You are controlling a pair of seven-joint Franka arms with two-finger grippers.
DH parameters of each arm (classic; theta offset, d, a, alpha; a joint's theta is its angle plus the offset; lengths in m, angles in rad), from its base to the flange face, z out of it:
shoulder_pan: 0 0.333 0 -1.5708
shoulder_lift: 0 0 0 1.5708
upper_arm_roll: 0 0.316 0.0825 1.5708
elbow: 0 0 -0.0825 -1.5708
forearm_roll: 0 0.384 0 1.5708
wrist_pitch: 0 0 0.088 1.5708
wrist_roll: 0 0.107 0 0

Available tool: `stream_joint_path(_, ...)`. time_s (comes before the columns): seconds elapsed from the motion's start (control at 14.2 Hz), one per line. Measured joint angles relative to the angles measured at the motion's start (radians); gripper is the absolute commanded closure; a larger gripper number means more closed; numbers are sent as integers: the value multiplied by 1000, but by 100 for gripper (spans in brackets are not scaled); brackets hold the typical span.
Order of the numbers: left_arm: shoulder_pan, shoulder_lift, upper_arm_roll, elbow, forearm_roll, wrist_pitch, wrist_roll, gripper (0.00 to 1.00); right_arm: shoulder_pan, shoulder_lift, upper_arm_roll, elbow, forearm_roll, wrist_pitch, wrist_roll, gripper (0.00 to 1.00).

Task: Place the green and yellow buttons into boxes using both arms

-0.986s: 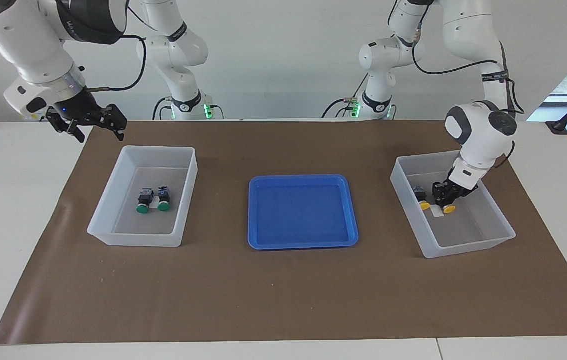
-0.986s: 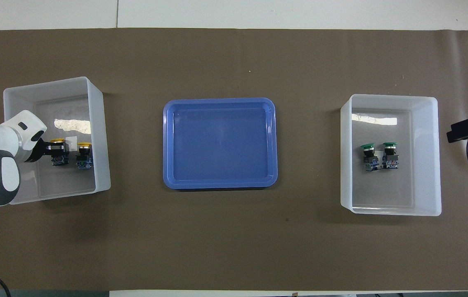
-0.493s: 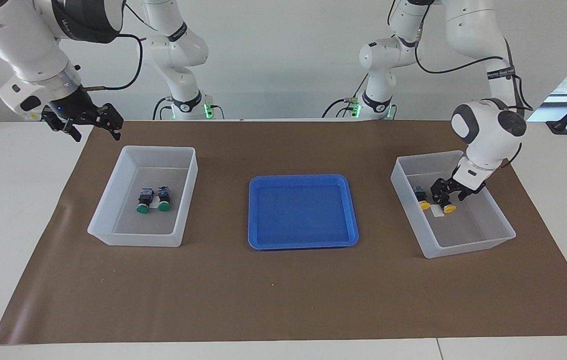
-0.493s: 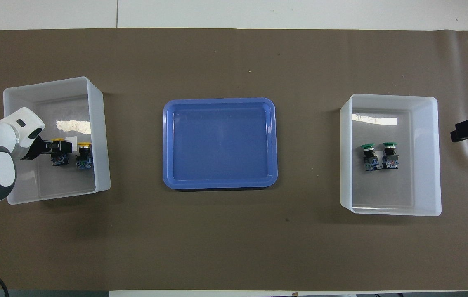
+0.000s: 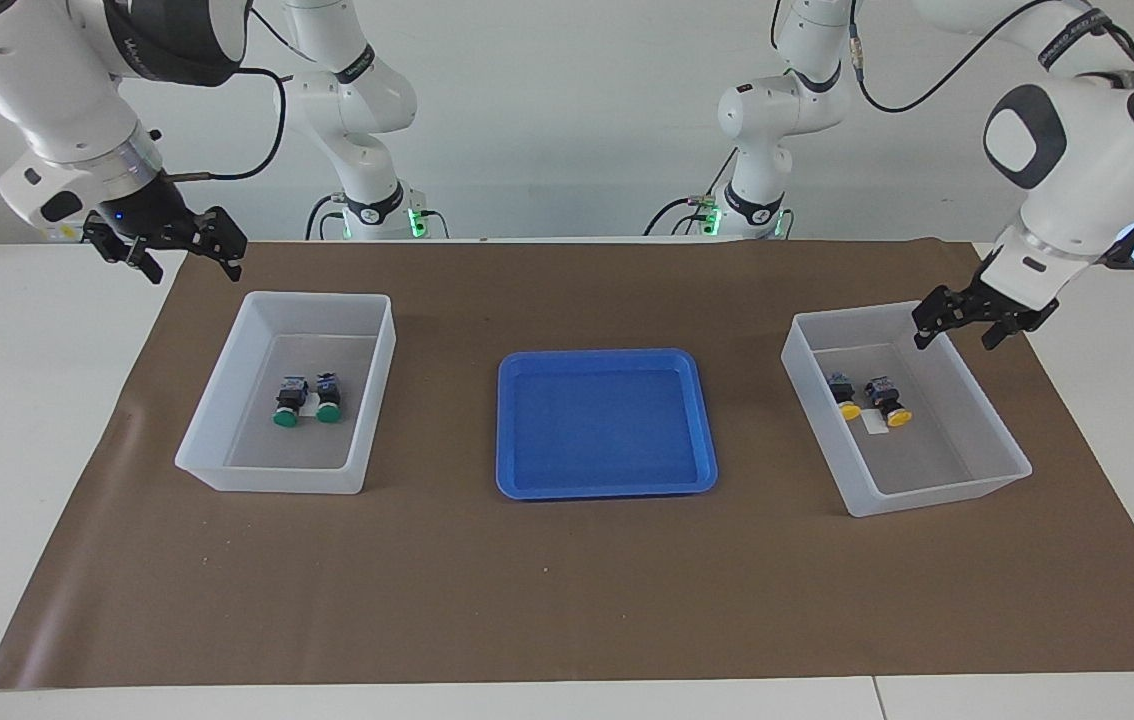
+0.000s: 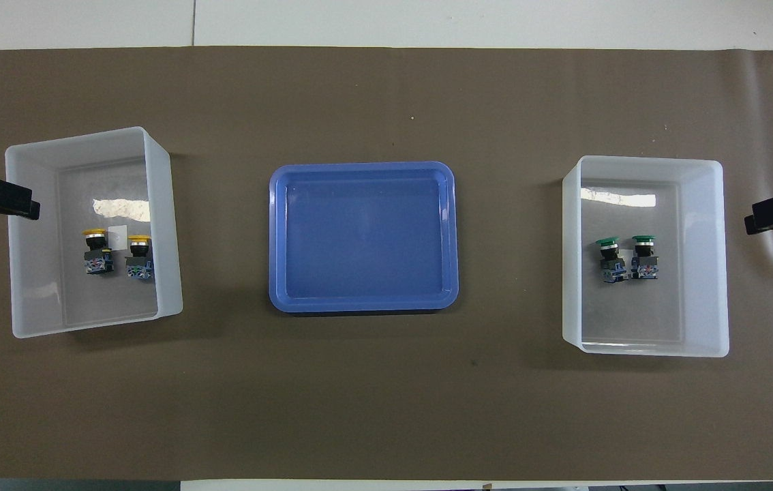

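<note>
The two yellow buttons lie side by side on the floor of the box at the left arm's end of the table, the two green buttons likewise in the box at the right arm's end. All four lie on their sides, long axes running away from the robots, caps at the end farther from them. A blue tray sits between the boxes. The facing view shows the left gripper over its box's rim and the right gripper off its box's corner, both with fingers apart and holding nothing; the overhead view catches only their tips.
</note>
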Motion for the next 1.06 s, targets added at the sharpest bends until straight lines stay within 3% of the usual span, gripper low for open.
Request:
stream_joint_path(0.21, -78, -40, 45, -13, 0, -81, -33, 0, 0, 0, 0, 0, 0, 0, 0, 0)
stream_joint_path(0.42, -169, -41, 129, -36, 0, -63, -54, 0, 2, 0, 0, 0, 0, 0, 0, 0)
stream_joint_path(1.06, -197, -27, 135, -3, 0, -58, -62, 0, 9, 0, 1, 0, 0, 0, 0, 0)
